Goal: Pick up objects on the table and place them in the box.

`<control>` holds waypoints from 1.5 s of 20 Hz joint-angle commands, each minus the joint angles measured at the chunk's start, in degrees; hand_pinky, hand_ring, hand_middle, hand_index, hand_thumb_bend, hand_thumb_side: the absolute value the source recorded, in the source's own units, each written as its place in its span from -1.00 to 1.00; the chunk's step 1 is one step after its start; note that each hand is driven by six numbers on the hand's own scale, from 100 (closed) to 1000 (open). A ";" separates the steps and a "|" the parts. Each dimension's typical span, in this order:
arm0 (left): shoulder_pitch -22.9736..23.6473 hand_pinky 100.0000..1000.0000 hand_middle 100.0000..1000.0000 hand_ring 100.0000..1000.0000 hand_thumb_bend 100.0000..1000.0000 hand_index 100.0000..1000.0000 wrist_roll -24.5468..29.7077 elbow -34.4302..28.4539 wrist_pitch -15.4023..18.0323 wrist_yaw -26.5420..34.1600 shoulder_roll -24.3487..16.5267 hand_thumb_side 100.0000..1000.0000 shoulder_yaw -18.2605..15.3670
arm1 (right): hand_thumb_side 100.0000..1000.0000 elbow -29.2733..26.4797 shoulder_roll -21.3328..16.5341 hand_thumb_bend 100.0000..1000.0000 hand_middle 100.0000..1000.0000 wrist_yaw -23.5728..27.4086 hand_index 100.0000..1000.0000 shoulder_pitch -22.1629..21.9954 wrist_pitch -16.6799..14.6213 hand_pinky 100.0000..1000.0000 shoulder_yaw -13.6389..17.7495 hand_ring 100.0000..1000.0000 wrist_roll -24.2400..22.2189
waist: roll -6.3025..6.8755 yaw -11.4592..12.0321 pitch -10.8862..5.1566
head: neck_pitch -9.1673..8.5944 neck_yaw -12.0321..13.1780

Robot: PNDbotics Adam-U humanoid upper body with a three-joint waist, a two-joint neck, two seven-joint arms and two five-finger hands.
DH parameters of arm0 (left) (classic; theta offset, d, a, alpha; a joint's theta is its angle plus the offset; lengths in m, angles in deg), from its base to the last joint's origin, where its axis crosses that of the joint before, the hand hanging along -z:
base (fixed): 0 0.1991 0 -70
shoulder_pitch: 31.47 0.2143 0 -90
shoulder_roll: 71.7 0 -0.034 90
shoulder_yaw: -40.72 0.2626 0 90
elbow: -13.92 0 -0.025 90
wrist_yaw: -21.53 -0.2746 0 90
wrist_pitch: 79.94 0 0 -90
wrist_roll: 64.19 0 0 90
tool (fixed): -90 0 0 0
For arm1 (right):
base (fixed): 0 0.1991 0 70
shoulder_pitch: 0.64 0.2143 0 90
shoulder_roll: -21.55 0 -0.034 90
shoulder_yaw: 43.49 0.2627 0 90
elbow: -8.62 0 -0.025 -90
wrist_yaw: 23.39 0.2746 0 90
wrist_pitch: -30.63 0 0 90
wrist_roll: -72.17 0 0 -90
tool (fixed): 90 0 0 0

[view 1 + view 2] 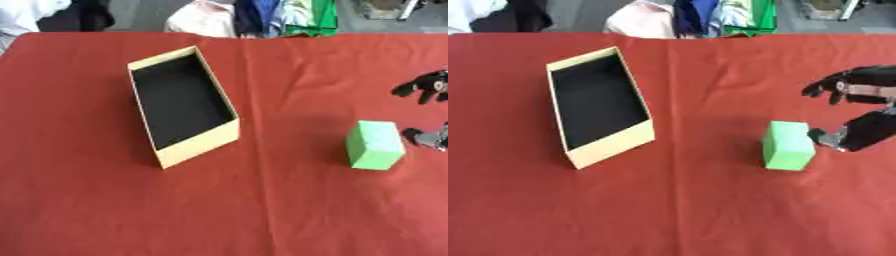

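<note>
A light green block point(787, 145) lies on the red tablecloth, right of centre. My right hand point(866, 107) comes in from the right edge, just beside the block's right side; its fingers are spread above and its thumb point(829, 136) is near the block's right face, with nothing held. The open yellow box point(182, 102) with a black inside stands left of centre and has nothing in it. My left hand does not show in either view.
The red cloth point(219, 210) covers the whole table. Clothing and a green item point(306, 15) lie past the table's far edge.
</note>
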 commanded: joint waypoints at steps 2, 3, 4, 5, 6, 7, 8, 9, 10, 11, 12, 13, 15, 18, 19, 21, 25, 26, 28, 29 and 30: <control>-0.10 0.03 0.10 0.15 -1.00 0.37 0.20 -1.11 -0.05 -0.25 -1.34 -0.40 -0.32 | -0.28 -1.34 -1.61 -0.67 0.80 -1.66 1.00 0.19 -0.71 0.61 0.46 0.65 0.40 | -0.73 -0.24 -1.92 | 0.59 0.13; -0.09 0.03 0.10 0.15 -1.00 0.37 0.22 -1.11 -0.06 -0.24 -1.33 -0.40 -0.31 | -0.29 -1.37 -1.47 -0.66 0.80 -2.06 1.00 0.13 -0.81 0.61 0.32 0.66 0.65 | -0.72 -0.28 -1.93 | 0.61 0.14; -0.10 0.03 0.10 0.15 -1.00 0.37 0.24 -1.11 -0.07 -0.23 -1.32 -0.40 -0.30 | -0.29 -1.36 -1.32 -0.66 0.80 -2.45 1.00 0.08 -0.89 0.61 0.15 0.66 0.94 | -0.71 -0.29 -1.93 | 0.62 0.14; -0.11 0.03 0.10 0.15 -1.00 0.37 0.26 -1.11 -0.08 -0.23 -1.31 -0.40 -0.28 | -0.29 -1.29 -1.13 -0.65 0.80 -2.80 1.00 0.02 -0.98 0.61 -0.07 0.66 1.19 | -0.70 -0.29 -1.93 | 0.63 0.07; -0.12 0.03 0.10 0.15 -1.00 0.37 0.28 -1.11 -0.09 -0.22 -1.28 -0.40 -0.27 | -0.28 -1.14 -0.91 -0.64 0.80 -3.22 1.00 -0.03 -1.07 0.61 -0.35 0.66 1.38 | -0.69 -0.27 -1.93 | 0.62 0.00; -0.13 0.03 0.10 0.15 -1.00 0.37 0.29 -1.11 -0.10 -0.21 -1.25 -0.40 -0.26 | -0.28 -0.95 -0.63 -0.63 0.80 -3.69 1.00 -0.06 -1.16 0.61 -0.64 0.66 1.51 | -0.67 -0.22 -1.93 | 0.59 -0.04; -0.12 0.03 0.10 0.15 -1.00 0.37 0.31 -1.11 -0.11 -0.19 -1.23 -0.40 -0.25 | -0.26 -0.80 -0.31 -0.63 0.80 -4.27 1.00 -0.01 -1.23 0.60 -0.83 0.66 1.77 | -0.65 -0.18 -1.94 | 0.58 -0.05; -0.11 0.03 0.10 0.15 -1.00 0.37 0.32 -1.11 -0.12 -0.18 -1.21 -0.40 -0.25 | -0.26 -0.67 -0.07 -0.63 0.80 -4.79 1.00 0.03 -1.30 0.60 -1.00 0.66 2.07 | -0.63 -0.16 -1.94 | 0.58 -0.05; -0.10 0.03 0.10 0.15 -1.00 0.37 0.32 -1.11 -0.12 -0.17 -1.20 -0.40 -0.25 | -0.26 -0.54 0.08 -0.63 0.80 -5.14 1.00 0.04 -1.38 0.60 -1.13 0.66 2.31 | -0.62 -0.15 -1.94 | 0.58 -0.05; -0.10 0.03 0.10 0.15 -1.00 0.37 0.33 -1.11 -0.13 -0.16 -1.20 -0.40 -0.25 | -0.26 -0.44 0.17 -0.63 0.80 -5.36 1.00 0.06 -1.46 0.60 -1.22 0.66 2.48 | -0.62 -0.15 -1.94 | 0.58 -0.05; -0.11 0.03 0.10 0.15 -1.00 0.37 0.33 -1.11 -0.13 -0.15 -1.18 -0.40 -0.24 | -0.20 -0.35 0.28 -0.59 0.78 -5.51 1.00 0.11 -1.51 0.60 -1.29 0.66 2.61 | -0.61 -0.12 -1.95 | 0.56 -0.08; -0.13 0.03 0.10 0.15 -1.00 0.36 0.36 -1.11 -0.14 -0.11 -1.12 -0.39 -0.20 | -0.19 -0.16 0.84 -0.60 0.77 -5.94 1.00 0.38 -1.48 0.60 -1.44 0.66 2.69 | -0.58 -0.01 -1.94 | 0.48 -0.18; -0.15 0.03 0.10 0.15 -1.00 0.37 0.41 -1.11 -0.17 -0.03 -1.04 -0.39 -0.16 | -0.18 0.22 2.02 -0.62 0.77 -7.41 1.00 0.87 -1.55 0.59 -1.94 0.65 2.84 | -0.54 0.09 -1.92 | 0.42 -0.22; -0.18 0.03 0.10 0.16 -1.00 0.36 0.48 -1.11 -0.20 0.05 -0.92 -0.38 -0.14 | -0.17 0.73 3.52 -0.64 0.78 -9.27 1.00 1.30 -1.54 0.60 -2.25 0.66 3.08 | -0.51 0.15 -1.81 | 0.47 -0.33; -0.20 0.03 0.10 0.16 -1.00 0.36 0.52 -1.11 -0.22 0.06 -0.87 -0.38 -0.12 | -0.16 0.92 3.91 -0.65 0.79 -9.61 1.00 1.36 -1.55 0.60 -2.37 0.66 3.02 | -0.51 0.17 -1.76 | 0.47 -0.36; -0.25 0.03 0.10 0.16 -1.00 0.36 0.63 -1.11 -0.28 0.11 -0.75 -0.38 -0.07 | -0.14 1.61 4.64 -0.64 0.79 -10.06 1.00 1.38 -1.55 0.61 -2.77 0.68 2.61 | -0.48 0.27 -1.66 | 0.49 -0.42; -0.27 0.03 0.10 0.16 -1.00 0.36 0.73 -1.11 -0.25 0.20 -0.64 -0.38 -0.05 | -0.12 3.44 5.72 -0.64 0.80 -12.19 1.00 1.48 -1.68 0.62 -3.24 0.68 2.03 | -0.41 0.53 -1.54 | 0.43 -0.52; -0.28 0.03 0.10 0.16 -1.00 0.36 0.78 -1.11 -0.28 0.23 -0.56 -0.37 -0.02 | -0.12 3.90 6.07 -0.64 0.80 -12.39 1.00 1.60 -1.89 0.62 -3.56 0.68 1.81 | -0.40 0.60 -1.52 | 0.40 -0.53; -0.30 0.03 0.10 0.16 -1.00 0.36 0.84 -1.11 -0.30 0.25 -0.48 -0.38 -0.02 | -0.11 4.69 6.54 -0.64 0.81 -12.36 1.00 1.78 -2.34 0.62 -4.08 0.69 1.29 | -0.38 0.73 -1.48 | 0.34 -0.59; -0.31 0.03 0.10 0.16 -1.00 0.36 0.85 -1.11 -0.29 0.25 -0.48 -0.38 -0.03 | -0.10 5.02 6.65 -0.64 0.81 -12.33 1.00 1.84 -2.52 0.62 -4.23 0.69 1.06 | -0.37 0.78 -1.46 | 0.33 -0.61; -0.32 0.03 0.10 0.16 -1.00 0.36 0.85 -1.11 -0.26 0.25 -0.49 -0.37 -0.05 | -0.10 5.30 6.72 -0.65 0.81 -12.28 1.00 1.86 -2.66 0.62 -4.35 0.69 0.87 | -0.36 0.84 -1.43 | 0.33 -0.62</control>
